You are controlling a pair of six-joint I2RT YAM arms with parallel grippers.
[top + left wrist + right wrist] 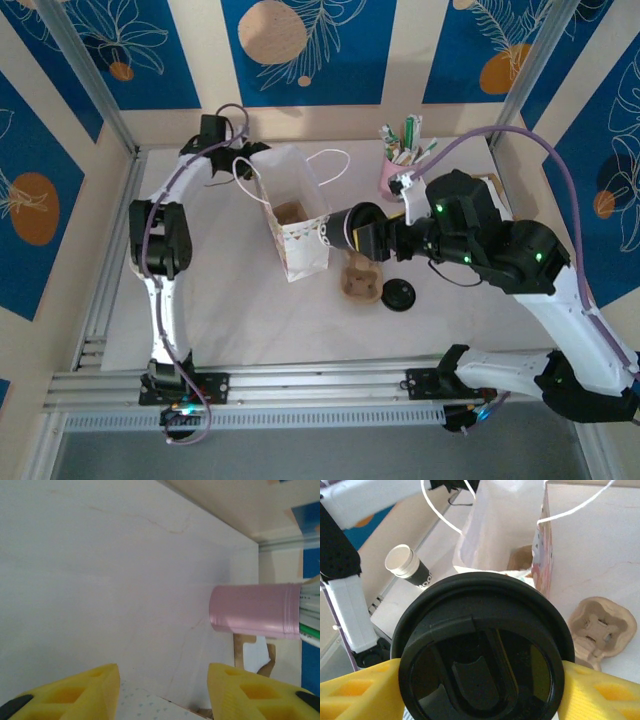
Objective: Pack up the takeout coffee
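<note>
Top camera: the right jaws are pinching the coffee cup sideways, base pointing at the open white bag, just beside its rim. A pulp cup tray and a loose black lid sit on the worktop nearby. The left jaws are by the bag's far handle.

Left wrist camera: the left jaws are spread with nothing between them, and there's a pink cup ahead.

Right wrist camera: yellow fingers squeeze the coffee cup from both sides, the bag mouth is straight ahead, and a lidless cup is off to the left.
</note>
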